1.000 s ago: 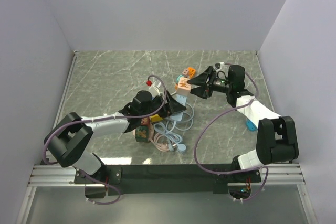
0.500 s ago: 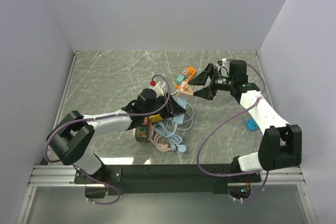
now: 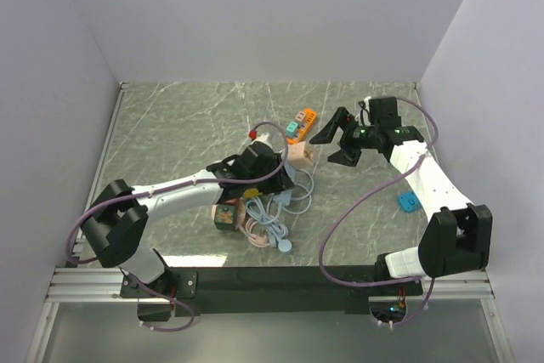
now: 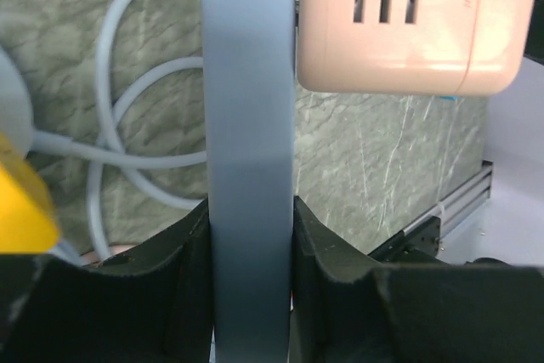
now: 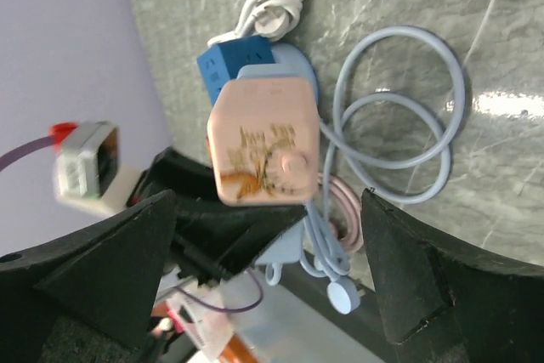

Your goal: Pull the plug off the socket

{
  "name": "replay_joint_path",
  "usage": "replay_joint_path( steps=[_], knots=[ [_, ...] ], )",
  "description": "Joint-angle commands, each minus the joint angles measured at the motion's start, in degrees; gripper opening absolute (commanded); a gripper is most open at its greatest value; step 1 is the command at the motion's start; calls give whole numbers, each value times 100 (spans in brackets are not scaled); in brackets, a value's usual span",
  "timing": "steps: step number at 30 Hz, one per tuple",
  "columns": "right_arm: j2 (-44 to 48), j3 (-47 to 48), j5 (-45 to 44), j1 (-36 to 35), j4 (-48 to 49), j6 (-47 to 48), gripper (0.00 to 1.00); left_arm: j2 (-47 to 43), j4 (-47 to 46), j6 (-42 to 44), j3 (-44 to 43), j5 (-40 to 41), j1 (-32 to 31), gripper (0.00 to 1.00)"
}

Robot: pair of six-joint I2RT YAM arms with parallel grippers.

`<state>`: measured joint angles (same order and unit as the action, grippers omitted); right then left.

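Left wrist view: the left gripper (image 4: 251, 235) clamped the pale blue socket (image 4: 248, 82), with the pink plug on it.
Both sat mid-way across the table (image 3: 170, 125). The right gripper (image 3: 334, 145) hung spread wide, just short of the plug, not touching it. Had the socket been unheld, a pull would likely have dragged it along rather than freeing the plug, and the looped cable (image 4: 127, 150) could have caught.
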<state>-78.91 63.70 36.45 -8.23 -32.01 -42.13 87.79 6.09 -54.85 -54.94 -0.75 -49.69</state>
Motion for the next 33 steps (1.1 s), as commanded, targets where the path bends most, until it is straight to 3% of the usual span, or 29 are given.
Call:
replay_joint_path(
  steps=[1,8,12,14,15,18,19,20,21,26,31,33],
  knots=[
    [-150,222,-437,-240,-227,302,95,142,384,405,-649,488,-216,0],
    [-633,239,-700,-741,-43,232,95,186,253,273,-720,304,-295,0],
    [-757,257,-920,-908,107,91,81,90,174,212,-712,199,-304,0],
    [-818,248,-929,-935,247,47,65,2,112,194,-711,129,-313,0],
    [-853,239,-911,-935,291,30,63,-16,103,185,-729,128,-304,0],
    [-959,239,-684,-926,406,12,37,-16,138,185,-755,119,-322,0],
    [-950,239,-648,-917,415,29,14,1,173,176,-764,128,-313,1],
    [-907,248,-613,-909,415,29,3,45,269,176,-764,146,-304,0],
    [-854,239,-491,-848,415,29,0,80,340,176,-755,276,-287,0],
    [-109,116,81,-137,249,91,0,247,358,132,-405,348,20,0],
    [306,142,995,1197,20,284,0,353,217,185,9,234,451,0],
    [368,247,1154,1411,-164,389,0,406,244,247,18,242,522,0]
  ],
)
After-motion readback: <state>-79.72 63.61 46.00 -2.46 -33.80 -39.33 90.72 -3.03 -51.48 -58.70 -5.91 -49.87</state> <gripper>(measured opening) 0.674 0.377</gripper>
